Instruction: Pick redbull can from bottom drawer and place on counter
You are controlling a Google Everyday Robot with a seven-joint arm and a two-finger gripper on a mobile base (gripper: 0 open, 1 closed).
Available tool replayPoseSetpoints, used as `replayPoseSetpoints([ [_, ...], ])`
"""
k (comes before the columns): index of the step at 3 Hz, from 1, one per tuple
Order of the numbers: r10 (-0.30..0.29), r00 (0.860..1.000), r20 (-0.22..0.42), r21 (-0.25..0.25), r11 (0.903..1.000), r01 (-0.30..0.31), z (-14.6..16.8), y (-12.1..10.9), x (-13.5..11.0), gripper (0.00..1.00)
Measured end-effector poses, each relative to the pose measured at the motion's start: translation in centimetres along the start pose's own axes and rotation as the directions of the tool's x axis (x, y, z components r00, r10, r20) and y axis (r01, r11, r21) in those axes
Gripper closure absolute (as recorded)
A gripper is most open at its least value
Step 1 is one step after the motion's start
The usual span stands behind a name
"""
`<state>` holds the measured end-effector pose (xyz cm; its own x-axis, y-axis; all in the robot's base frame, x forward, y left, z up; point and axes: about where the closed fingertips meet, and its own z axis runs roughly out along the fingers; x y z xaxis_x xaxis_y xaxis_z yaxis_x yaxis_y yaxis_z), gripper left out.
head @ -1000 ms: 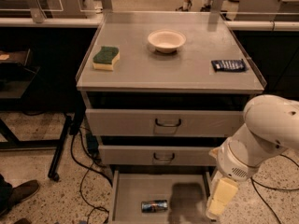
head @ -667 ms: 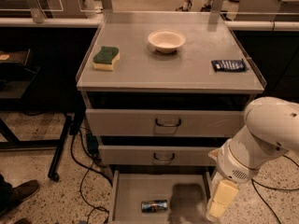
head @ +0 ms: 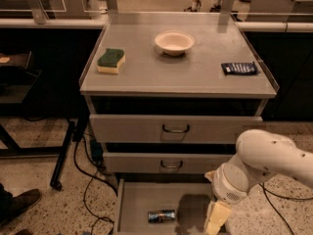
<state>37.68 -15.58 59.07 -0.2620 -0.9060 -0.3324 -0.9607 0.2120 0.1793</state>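
Cabinet with its bottom drawer (head: 134,202) pulled out. The can (head: 161,216) lies on its side on the drawer floor, near the front centre, apart from the walls. The gripper (head: 216,218) hangs over the drawer's right side, to the right of the can and not touching it. Its lower end is cut off by the frame edge, but the gripper is open. The white arm (head: 266,163) enters from the right, in front of the middle drawer (head: 146,163). The top drawer (head: 137,128) is shut. On the counter (head: 171,75): a sponge (head: 111,60) at left, a bowl (head: 174,42) at the back centre, and a dark packet (head: 238,68) at right.
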Motion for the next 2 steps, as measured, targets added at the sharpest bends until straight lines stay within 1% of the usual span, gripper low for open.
replayPoseSetpoints([
  [1, 0.030, 0.999, 0.016, -0.042, 0.9987, -0.030, 3.35, -1.30, 0.50, 0.00],
  [2, 0.033, 0.999, 0.018, -0.053, 0.9981, -0.032, 3.82, -1.20, 0.62, 0.00],
])
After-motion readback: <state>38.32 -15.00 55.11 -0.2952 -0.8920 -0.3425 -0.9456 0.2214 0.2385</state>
